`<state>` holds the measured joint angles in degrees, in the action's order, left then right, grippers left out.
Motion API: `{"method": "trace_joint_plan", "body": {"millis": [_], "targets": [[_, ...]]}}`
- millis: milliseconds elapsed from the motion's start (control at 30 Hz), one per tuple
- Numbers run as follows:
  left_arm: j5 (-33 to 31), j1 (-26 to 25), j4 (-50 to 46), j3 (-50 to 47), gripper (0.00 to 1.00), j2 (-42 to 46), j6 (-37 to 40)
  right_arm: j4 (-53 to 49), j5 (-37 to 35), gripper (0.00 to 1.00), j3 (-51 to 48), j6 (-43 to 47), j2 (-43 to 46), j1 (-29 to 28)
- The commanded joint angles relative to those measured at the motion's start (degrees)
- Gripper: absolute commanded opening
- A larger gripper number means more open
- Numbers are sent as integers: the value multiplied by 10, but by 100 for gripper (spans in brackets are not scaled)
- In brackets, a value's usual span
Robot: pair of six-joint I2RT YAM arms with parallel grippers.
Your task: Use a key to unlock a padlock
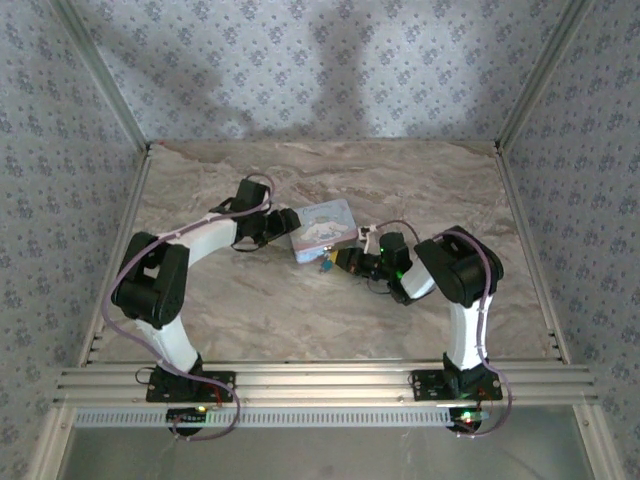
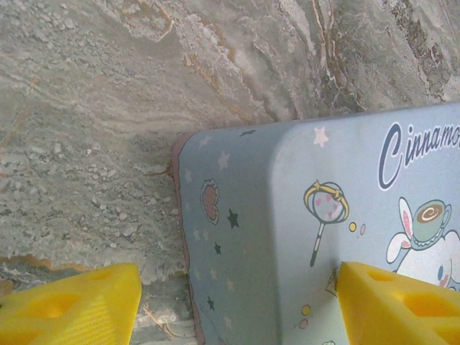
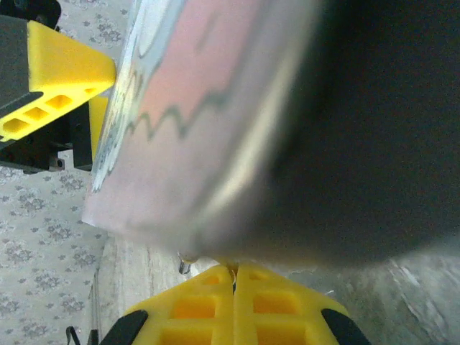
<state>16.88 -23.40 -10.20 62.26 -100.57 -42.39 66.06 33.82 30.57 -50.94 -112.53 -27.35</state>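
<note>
A pale blue cartoon-print tin (image 1: 323, 227) lies mid-table. A small padlock (image 1: 325, 265) hangs at its near edge, and a bit of its metal (image 3: 185, 267) shows under the tin's blurred pink side (image 3: 194, 136). My right gripper (image 1: 346, 262) presses up to that edge. Its yellow fingers (image 3: 194, 309) are shut, with a thin metal sliver, the key (image 3: 233, 270), pinched at the tips of my right gripper (image 3: 233, 279). My left gripper (image 1: 275, 226) stands open over the tin's left corner (image 2: 287, 237). One pad of my left gripper (image 2: 233, 305) hangs over the lid and the other over the table.
The marble-patterned tabletop (image 1: 300, 310) is walled by patterned panels on three sides. An aluminium rail (image 1: 320, 382) runs along the near edge by the arm bases. The left gripper's yellow finger (image 3: 61, 68) shows beyond the tin in the right wrist view.
</note>
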Motion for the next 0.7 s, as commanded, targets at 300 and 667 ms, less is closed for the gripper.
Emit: {"method": "trace_joint_plan", "body": {"millis": [300, 667], "targets": [[-15, -14, -27, -51, 72, 29, -13, 23, -44, 0, -29, -34, 46, 10], [-17, -16, -27, -52, 73, 32, -14, 15, -62, 0, -46, -35, 64, 28]]}}
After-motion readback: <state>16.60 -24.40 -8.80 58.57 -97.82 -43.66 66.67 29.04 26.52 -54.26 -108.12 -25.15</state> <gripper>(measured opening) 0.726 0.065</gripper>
